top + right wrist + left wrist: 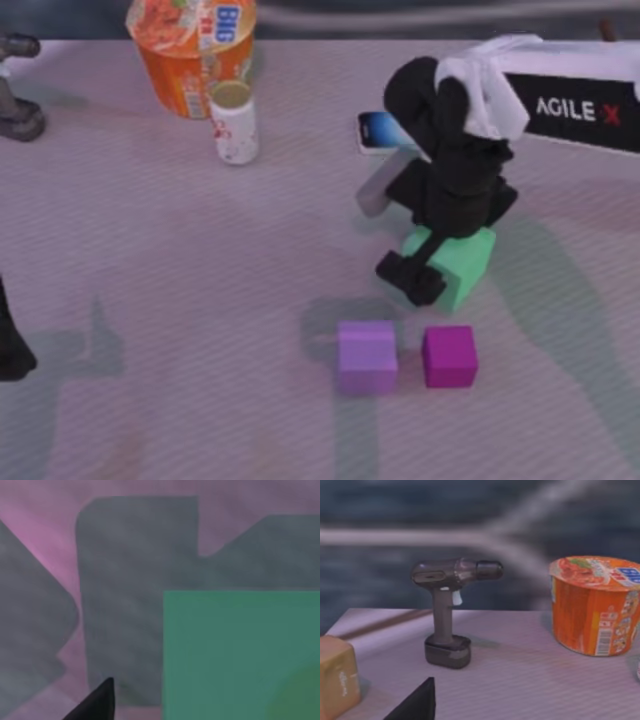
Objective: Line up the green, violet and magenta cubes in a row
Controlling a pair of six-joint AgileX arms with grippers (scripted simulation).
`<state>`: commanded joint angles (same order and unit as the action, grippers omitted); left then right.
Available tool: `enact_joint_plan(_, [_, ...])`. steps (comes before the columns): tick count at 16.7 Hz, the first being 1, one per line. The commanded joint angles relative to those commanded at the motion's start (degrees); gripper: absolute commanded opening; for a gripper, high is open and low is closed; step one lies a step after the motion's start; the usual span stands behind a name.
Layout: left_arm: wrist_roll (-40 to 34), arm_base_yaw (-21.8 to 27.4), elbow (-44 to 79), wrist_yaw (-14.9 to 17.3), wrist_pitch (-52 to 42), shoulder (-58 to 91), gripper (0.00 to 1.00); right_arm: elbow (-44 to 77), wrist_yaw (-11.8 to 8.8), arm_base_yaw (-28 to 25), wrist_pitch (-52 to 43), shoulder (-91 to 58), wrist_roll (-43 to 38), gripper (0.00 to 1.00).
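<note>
The green cube [462,262] is taken as the landmark; it sits right of the table's middle. The right gripper [420,270] is seen directly over it, covering its upper left part, and whether the cube is gripped or the fingers are apart cannot be told. In the right wrist view the green cube [240,652] fills much of the frame, with grey shadows cast on the pink table [45,535] beside it.

The violet cube [366,355] and the magenta cube [449,356] are found nearer the front edge than the green cube, side by side with a narrow gap; the magenta cube lies just below the green one, the violet cube further left.

A phone [385,133] lies behind the green cube. A small bottle [234,122] and a noodle cup [190,50] stand well to its rear left.

The left arm [12,345] is parked at the table's left edge, far from the green cube; its gripper's state cannot be told. In its wrist view a drill [451,611], the noodle cup [592,605] and a tan box [337,677] are seen.
</note>
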<state>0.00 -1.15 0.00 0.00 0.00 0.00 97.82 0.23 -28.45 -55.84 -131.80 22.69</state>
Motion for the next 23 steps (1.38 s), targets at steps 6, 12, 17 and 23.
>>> enact_joint_plan(6, [0.00,0.00,0.00,0.00,0.00,0.00,1.00,-0.56,0.00,-0.02,0.65,-0.26,-0.01,0.92])
enact_joint_plan(12, [0.00,0.00,0.00,0.00,0.00,0.00,1.00,-0.56,0.00,-0.02,0.65,-0.26,-0.01,0.47])
enact_joint_plan(17, [0.00,0.00,0.00,0.00,0.00,0.00,1.00,-0.56,0.00,-0.02,0.65,-0.26,-0.01,0.10])
enact_joint_plan(23, [0.00,0.00,0.00,0.00,0.00,0.00,1.00,-0.56,0.00,-0.02,0.65,-0.26,-0.01,0.00])
